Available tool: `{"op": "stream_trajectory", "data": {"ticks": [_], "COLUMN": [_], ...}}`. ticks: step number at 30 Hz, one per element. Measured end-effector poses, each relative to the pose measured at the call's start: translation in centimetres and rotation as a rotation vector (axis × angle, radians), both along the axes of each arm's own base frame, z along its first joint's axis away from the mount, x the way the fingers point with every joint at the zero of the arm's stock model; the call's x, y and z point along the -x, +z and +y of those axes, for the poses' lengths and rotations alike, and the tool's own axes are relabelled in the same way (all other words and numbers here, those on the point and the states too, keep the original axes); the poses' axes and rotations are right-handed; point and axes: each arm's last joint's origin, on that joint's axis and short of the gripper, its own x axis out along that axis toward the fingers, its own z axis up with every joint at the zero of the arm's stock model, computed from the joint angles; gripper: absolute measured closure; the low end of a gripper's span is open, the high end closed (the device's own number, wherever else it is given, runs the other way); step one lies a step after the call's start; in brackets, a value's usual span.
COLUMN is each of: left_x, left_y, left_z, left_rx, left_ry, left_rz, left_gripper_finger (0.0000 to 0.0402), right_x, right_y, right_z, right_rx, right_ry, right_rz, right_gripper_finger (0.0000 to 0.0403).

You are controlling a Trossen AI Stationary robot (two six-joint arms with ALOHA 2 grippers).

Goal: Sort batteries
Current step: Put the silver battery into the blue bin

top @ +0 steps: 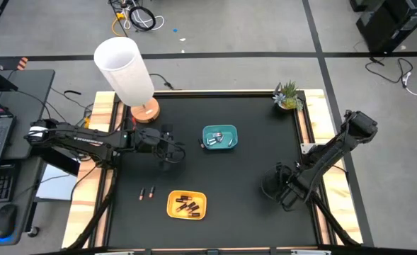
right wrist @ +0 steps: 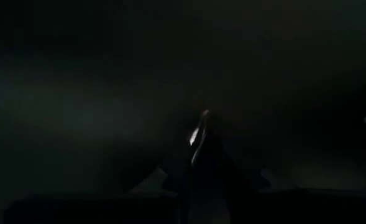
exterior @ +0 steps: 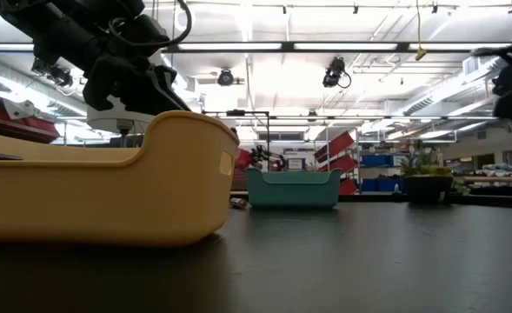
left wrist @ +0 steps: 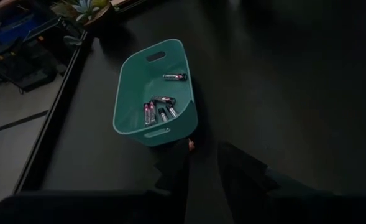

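A teal tray (top: 219,138) at mid-table holds several batteries (left wrist: 161,109). A yellow tray (top: 187,204) near the front edge holds several dark batteries (top: 187,205). Two loose batteries (top: 146,193) lie on the black table left of the yellow tray. My left gripper (top: 169,149) hovers just left of the teal tray, holding nothing. My right gripper (top: 272,185) points steeply down over the table's right part, shut on a silvery battery (right wrist: 198,132). My left gripper has nothing between its two fingertips; only a battery's reddish end (left wrist: 190,143) shows past the dark fingers (left wrist: 173,171). The fingers slant down toward the teal tray from the table's left. The battery lies on the table beside the teal tray. My right gripper pinches a battery between its two fingers; a silvery stretch (right wrist: 196,135) and a reddish end (right wrist: 204,114) stick out past the fingertips. The fingers point down from above. The rest of the battery is hidden by the fingers and the dark.
A white lamp (top: 127,71) on a wooden base stands at the far left corner. A small potted plant (top: 287,95) stands at the far right corner. Wooden rails (top: 95,184) edge the table's sides. Bare black tabletop (top: 243,191) lies between the yellow tray and my right gripper.
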Motion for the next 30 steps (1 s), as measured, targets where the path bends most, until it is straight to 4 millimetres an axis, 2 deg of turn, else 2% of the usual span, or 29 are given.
{"op": "stream_trajectory", "data": {"ticks": [7, 11, 15, 16, 19, 21, 23, 27, 30], "left_x": [0.1, 0.3, 0.3, 0.3, 0.3, 0.2, 0.2, 0.1, 0.2], "left_y": [-0.2, -0.5, -0.5, -0.5, -0.5, -0.4, -0.3, -0.2, -0.3], "left_z": [0.0, 0.0, 0.0, 0.0, 0.0, 0.0, 0.0, 0.0, 0.0], "left_rx": [0.001, 0.002, 0.002, 0.006, 0.008, 0.008, 0.008, 0.016, 0.026], "left_ry": [0.000, 0.000, 0.000, 0.002, 0.004, 0.004, 0.004, 0.008, 0.014], "left_rz": [0.027, 0.055, 0.060, 0.059, 0.057, 0.048, 0.037, 0.017, 0.029], "left_gripper_finger": [0.0303, 0.0303, 0.0303, 0.0303, 0.0303, 0.0303, 0.0303, 0.0303, 0.0303], "right_x": [-1.9, -2.4, -2.9, -3.3, -5.4, -6.6, -8.7, -13.0, -14.9], "right_y": [-1.8, -2.5, -1.6, -0.9, 1.4, 1.7, 1.9, 0.8, -0.2], "right_z": [-0.4, -0.5, -0.2, 0.1, 0.7, 0.5, 0.4, -0.4, -1.2], "right_rx": [0.034, 0.058, 0.076, 0.089, 0.094, 0.114, 0.137, 0.193, 0.242], "right_ry": [0.013, 0.023, 0.004, 0.019, 0.079, 0.110, 0.145, 0.273, 0.317], "right_rz": [0.018, 0.037, 0.037, -0.013, -0.138, -0.113, -0.144, -0.118, -0.051], "right_gripper_finger": [0.0329, 0.0329, 0.0329, 0.0329, 0.0329, 0.0330, 0.0330, 0.0330, 0.0330]}}
